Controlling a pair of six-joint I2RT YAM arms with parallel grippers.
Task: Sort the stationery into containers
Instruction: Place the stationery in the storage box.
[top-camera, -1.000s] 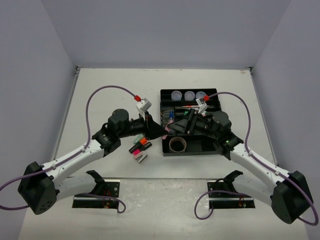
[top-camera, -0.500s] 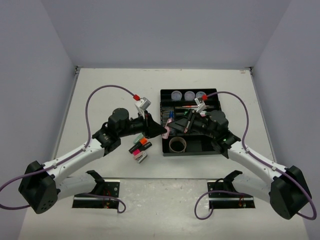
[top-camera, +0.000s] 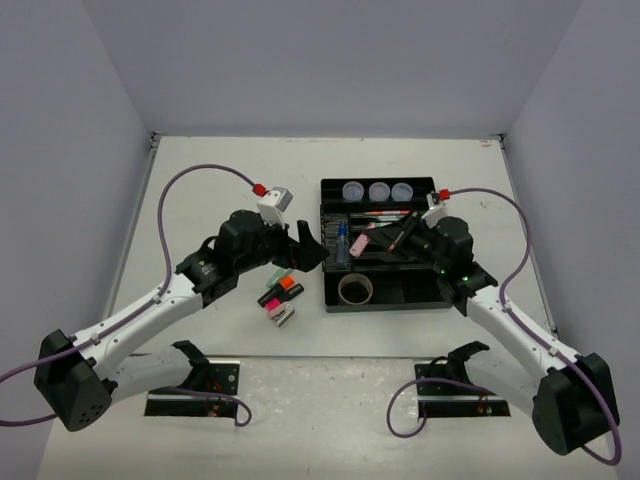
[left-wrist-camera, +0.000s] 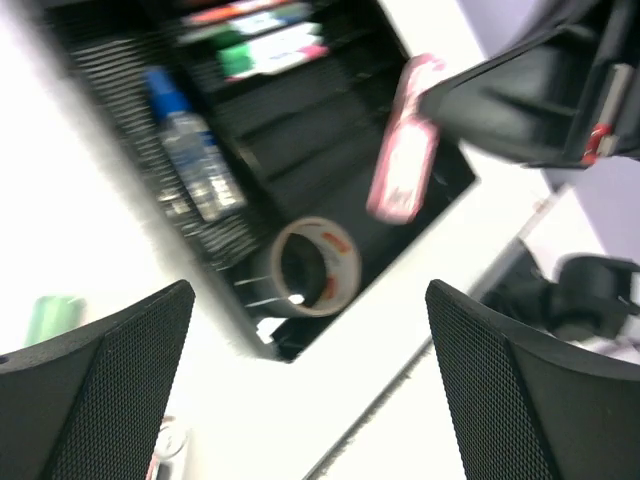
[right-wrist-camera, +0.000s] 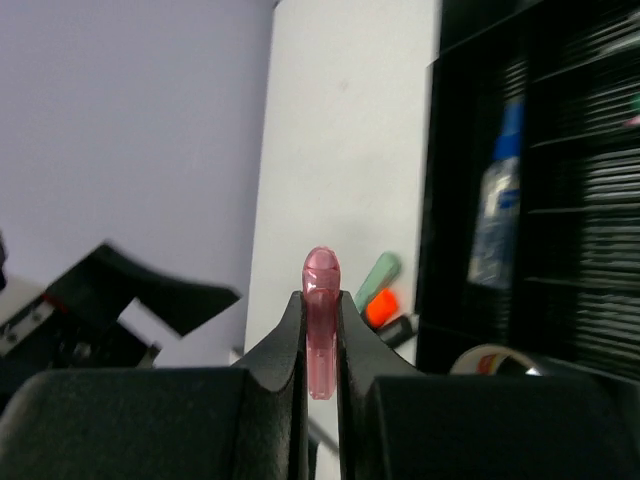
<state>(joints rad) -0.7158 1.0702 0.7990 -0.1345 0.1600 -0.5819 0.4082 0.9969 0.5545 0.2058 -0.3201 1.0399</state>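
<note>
**Handover complete: highlighter passed left to right**

The left fingers (left-wrist-camera: 100, 390) have let go and stand spread, drawn back. The right fingers (right-wrist-camera: 283, 345) now pinch the pink highlighter (right-wrist-camera: 320, 320) above the tray (top-camera: 400, 291), apparently over its long slots. Placing remains.

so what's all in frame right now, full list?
tray: 1, black, table centre-right
tubs: 3, clear, tray's far edge
pens: several, red and green among them, tray's far slots
bottle: 1, clear with blue cap, tray's left section
tape: 1, tan, tray's near-left section
pink highlighter: 1, pink, held above tray
loose highlighters: about three, orange, pink, green, table left of tray
block: 1, white, beside loose highlighters
table: 1, white
left gripper: 1, black, open, left of tray
right gripper: 1, black, shut on pink highlighter
</note>
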